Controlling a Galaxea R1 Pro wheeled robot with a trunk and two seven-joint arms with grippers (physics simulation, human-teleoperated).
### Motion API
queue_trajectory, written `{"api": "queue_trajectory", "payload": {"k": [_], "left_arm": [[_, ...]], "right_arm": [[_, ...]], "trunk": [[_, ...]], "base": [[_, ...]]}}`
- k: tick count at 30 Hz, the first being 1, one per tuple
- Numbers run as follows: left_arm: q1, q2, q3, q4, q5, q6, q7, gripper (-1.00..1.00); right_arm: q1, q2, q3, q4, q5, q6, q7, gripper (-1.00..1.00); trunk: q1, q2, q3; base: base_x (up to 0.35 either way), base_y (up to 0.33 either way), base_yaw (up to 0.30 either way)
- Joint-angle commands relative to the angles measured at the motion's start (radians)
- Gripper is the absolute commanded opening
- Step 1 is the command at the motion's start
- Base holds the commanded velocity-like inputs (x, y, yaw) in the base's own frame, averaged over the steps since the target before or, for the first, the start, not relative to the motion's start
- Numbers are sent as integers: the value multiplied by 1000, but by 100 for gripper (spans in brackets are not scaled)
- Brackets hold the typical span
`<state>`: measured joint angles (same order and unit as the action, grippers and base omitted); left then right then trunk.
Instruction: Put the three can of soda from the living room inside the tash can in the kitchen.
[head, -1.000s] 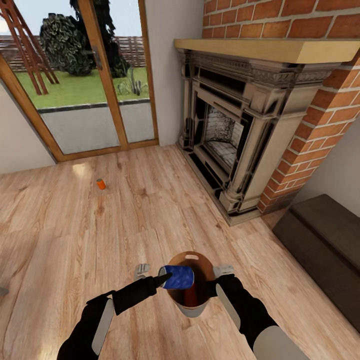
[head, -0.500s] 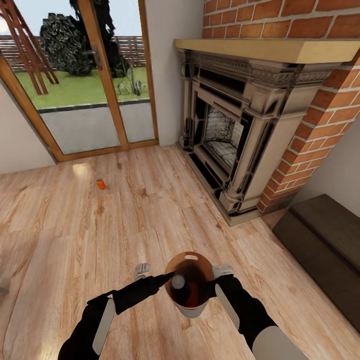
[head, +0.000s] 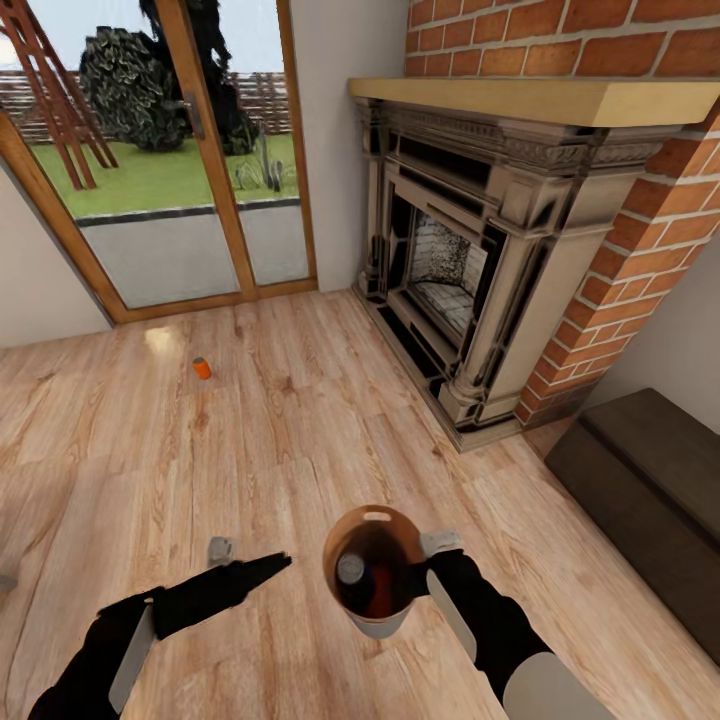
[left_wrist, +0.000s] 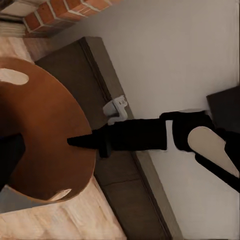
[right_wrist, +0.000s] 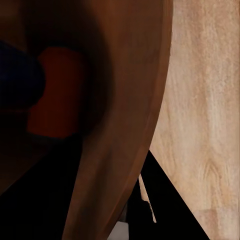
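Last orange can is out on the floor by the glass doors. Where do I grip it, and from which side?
Grip the orange can around the middle of its round side wall, coming down from above with the free left hand. It stands roughly upright and alone on bare floor, so any side looks open.

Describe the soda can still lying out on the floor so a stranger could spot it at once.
Start at the wood-framed glass doors facing the garden. On the pale wood floor just in front of them, left of the fireplace, stands a lone small orange can. Nothing else sits near it; the other cans are inside the bin.
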<state>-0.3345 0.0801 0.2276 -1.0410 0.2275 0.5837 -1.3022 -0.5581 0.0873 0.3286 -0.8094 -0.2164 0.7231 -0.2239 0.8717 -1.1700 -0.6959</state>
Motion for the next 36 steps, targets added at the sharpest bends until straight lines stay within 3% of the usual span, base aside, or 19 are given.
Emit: {"api": "queue_trajectory", "payload": {"k": [1,5,6,10,14,21,26,29,36], "left_arm": [[0,9,13,2,0,0,-13,100],[0,48,71,7,-1,-2,-44,100],[0,77,91,8,-1,-2,-52,100],[0,119,111,15,-2,-4,-57,100],[0,149,138,88,-7,-10,-52,100],[0,182,149,199,-9,-64,33,100],[0,191,149,314,-10,-181,142,100],[0,192,149,338,-10,-226,160,100],[0,193,149,353,-10,-254,171,100]], "right_arm": [[0,0,2,0,-4,-1,0,-100],[0,0,5,0,-4,-2,1,-100],[0,0,6,-1,-4,-2,1,-100],[0,0,7,-1,-4,-3,1,-100],[0,0,7,-1,-4,-3,0,-100],[0,0,7,-1,-4,-4,1,-100],[0,0,7,-1,-4,-4,0,-100],[0,0,7,-1,-4,-4,0,-100],[0,-1,7,-1,-3,-4,0,-100]], "trunk": [[0,0,0],[0,0,0],[0,0,0],[0,0,0],[0,0,0],[0,0,2],[0,0,9],[0,0,14],[0,0,26]], "base": [[0,0,0],[0,0,0],[0,0,0],[0,0,0],[0,0,0],[0,0,0],[0,0,0],[0,0,0],[0,0,0]]}}
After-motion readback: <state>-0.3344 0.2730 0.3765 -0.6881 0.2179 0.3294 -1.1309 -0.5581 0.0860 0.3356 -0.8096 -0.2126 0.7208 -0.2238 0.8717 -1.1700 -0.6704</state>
